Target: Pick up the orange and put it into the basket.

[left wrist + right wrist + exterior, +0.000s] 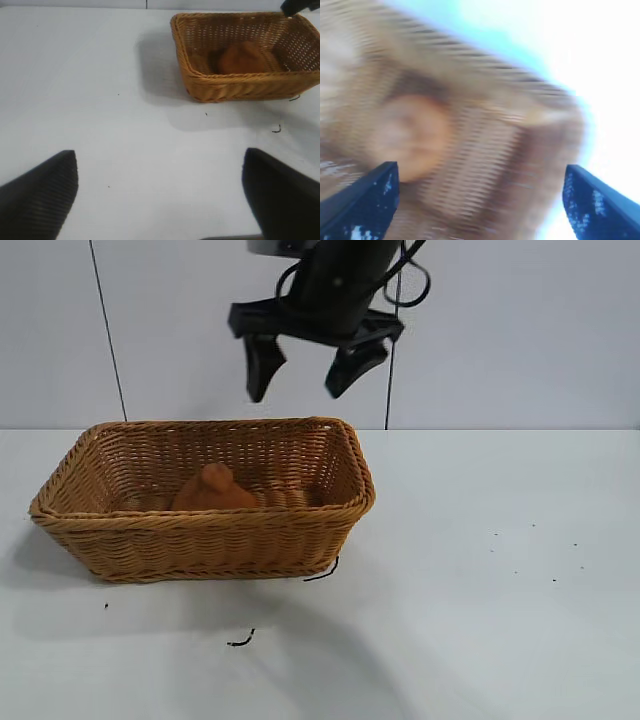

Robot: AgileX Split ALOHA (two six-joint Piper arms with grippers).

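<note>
The orange (pixel 213 490) lies inside the basket (pixel 200 523), on its floor left of the middle, free of any gripper. My right gripper (pixel 297 393) hangs open and empty above the basket's far rim. Its wrist view looks down on the orange (pixel 410 137) and the basket's weave (pixel 520 85) between the spread jaws (pixel 481 166). My left gripper (pixel 160 152) is open and empty over bare table, well away from the basket (pixel 240 77). Its view shows the orange (pixel 241 59) inside. The left gripper is out of the exterior view.
The white table (pixel 500 540) stretches wide to the right of the basket. Small dark scraps (pixel 240 641) lie in front of the basket, and another (pixel 322 573) lies at its front right corner. A pale wall stands behind.
</note>
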